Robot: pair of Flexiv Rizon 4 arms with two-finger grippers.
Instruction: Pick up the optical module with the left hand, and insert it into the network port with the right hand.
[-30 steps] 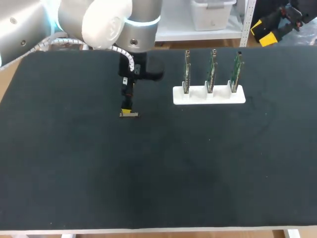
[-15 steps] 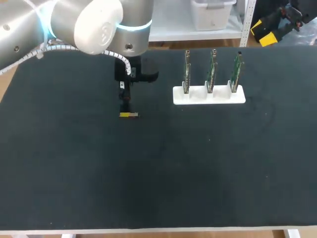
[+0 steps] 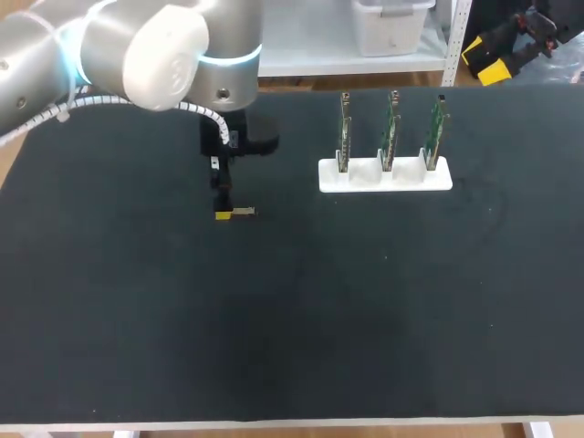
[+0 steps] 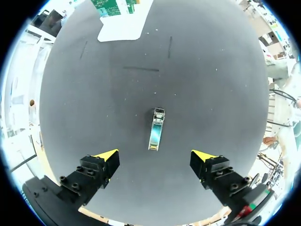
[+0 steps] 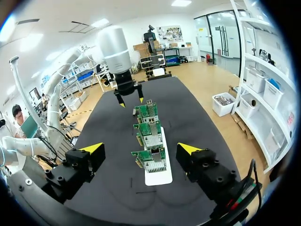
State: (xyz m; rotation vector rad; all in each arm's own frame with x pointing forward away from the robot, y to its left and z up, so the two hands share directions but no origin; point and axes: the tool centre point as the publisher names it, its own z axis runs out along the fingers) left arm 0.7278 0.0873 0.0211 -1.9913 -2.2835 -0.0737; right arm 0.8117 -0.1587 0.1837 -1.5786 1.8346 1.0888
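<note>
Hanging over the black counter, my left hand has its two yellow-tipped fingers spread wide, and it holds nothing. The small silver optical module lies flat on the counter and touches no finger. It sits in the middle of the gap between the two fingers, but a little ahead of their tips. Its long side points straight away from the hand, so one finger stands on each side of it. That is good, I think, because when they squeeze they would press on its two long sides. First the hand would need to slide forward a bit along the module and then go down, or it may only catch the near end. My left hand is much nearer to the module than my right hand, so the left one should do the picking up. The right hand is open wide too and holds nothing. It is well apart from the module and faces the white plastic holder with three green circuit boards standing up in a row. The holder is on the counter, well apart from the module. The network port must be on one of those boards, but it is too small for me to pick out.
</note>
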